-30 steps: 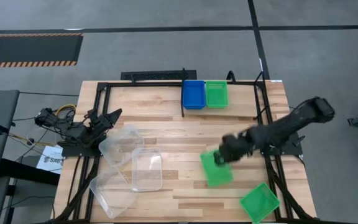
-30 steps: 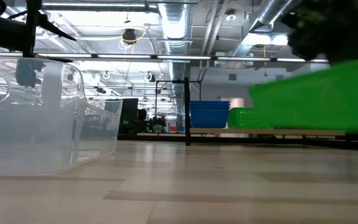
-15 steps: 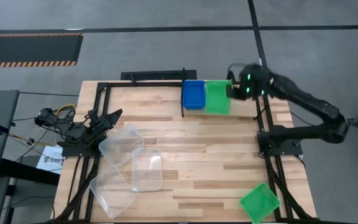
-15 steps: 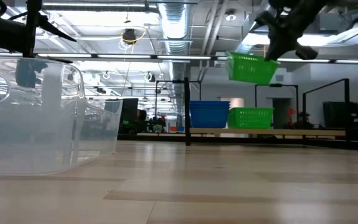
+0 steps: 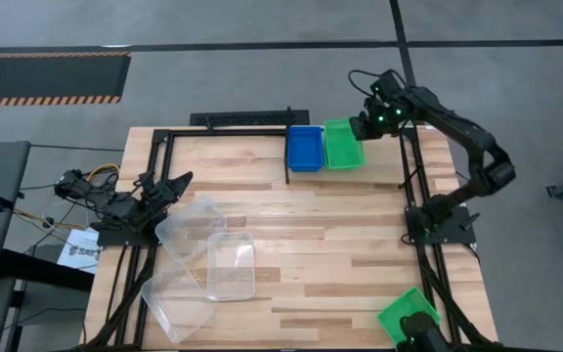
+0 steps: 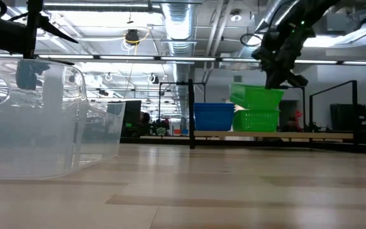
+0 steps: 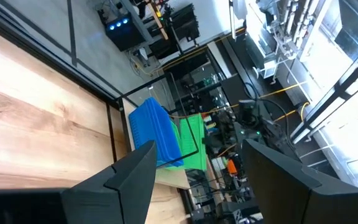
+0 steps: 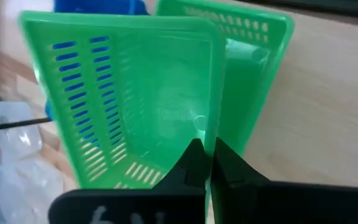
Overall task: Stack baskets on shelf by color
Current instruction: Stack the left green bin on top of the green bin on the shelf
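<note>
A: Where is the right gripper (image 5: 365, 125)?

B: Out over the far end of the shelf (image 5: 233, 166), clamped on the rim of a green basket (image 5: 342, 149). In the right wrist view the two fingers (image 8: 194, 163) pinch that rim with almost no gap between them.

A: And the basket itself, is it down?

B: Not fully. From the low view it hangs tilted just above a second green basket (image 6: 257, 119), which sits flat on the shelf. The held one overlaps the lower one from above; I cannot tell whether they touch.

A: What is beside them?

B: The blue baskets (image 5: 304, 148), just beside the green ones on the shelf, on the side nearer the left arm. In the low view they read as one blue stack; I cannot count them.

A: Any other green?

B: A third green basket (image 5: 408, 318) lies on the surface, well apart from the shelf, at the near corner on the right arm's side, turned at an angle.

A: And the clear ones?

B: Three clear baskets (image 5: 231, 265) in a loose cluster on the surface, near the left gripper (image 5: 169, 186) and well away from the blue stack. They overlap one another.

A: The left gripper?

B: Waiting at the surface's left edge, fingers spread apart, nothing between them.
</note>
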`<state>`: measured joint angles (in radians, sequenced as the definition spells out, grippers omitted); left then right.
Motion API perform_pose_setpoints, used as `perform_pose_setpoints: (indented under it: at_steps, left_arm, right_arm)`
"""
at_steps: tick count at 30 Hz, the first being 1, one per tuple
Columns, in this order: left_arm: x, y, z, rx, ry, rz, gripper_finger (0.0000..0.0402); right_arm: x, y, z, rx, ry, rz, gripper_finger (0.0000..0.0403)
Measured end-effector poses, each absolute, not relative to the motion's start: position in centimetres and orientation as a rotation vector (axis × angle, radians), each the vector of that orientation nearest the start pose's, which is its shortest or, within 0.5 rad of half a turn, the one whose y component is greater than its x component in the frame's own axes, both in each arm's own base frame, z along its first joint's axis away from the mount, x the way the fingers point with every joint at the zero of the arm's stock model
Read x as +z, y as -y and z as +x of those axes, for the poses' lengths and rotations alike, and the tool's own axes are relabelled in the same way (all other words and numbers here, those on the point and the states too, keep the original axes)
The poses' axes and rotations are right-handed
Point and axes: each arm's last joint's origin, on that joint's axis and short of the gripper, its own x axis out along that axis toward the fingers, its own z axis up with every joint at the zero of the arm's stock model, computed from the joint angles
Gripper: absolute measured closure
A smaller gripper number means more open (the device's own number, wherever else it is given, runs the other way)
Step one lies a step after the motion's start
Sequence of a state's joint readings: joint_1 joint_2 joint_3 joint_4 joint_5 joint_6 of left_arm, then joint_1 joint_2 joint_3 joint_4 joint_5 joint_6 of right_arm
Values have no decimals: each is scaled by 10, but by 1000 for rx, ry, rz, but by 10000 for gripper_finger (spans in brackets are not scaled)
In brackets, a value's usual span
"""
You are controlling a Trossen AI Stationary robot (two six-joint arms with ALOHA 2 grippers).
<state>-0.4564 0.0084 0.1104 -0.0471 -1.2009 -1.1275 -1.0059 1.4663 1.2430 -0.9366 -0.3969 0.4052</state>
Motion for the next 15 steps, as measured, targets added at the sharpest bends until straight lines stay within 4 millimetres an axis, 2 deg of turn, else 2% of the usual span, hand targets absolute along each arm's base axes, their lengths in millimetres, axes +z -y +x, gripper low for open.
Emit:
perform_pose_setpoints:
  at_steps: [15]
  left_arm:
    - [195,7,76,655,462,-1114,178]
  right_arm:
    - [279,246,154,-751,-761,1134,391]
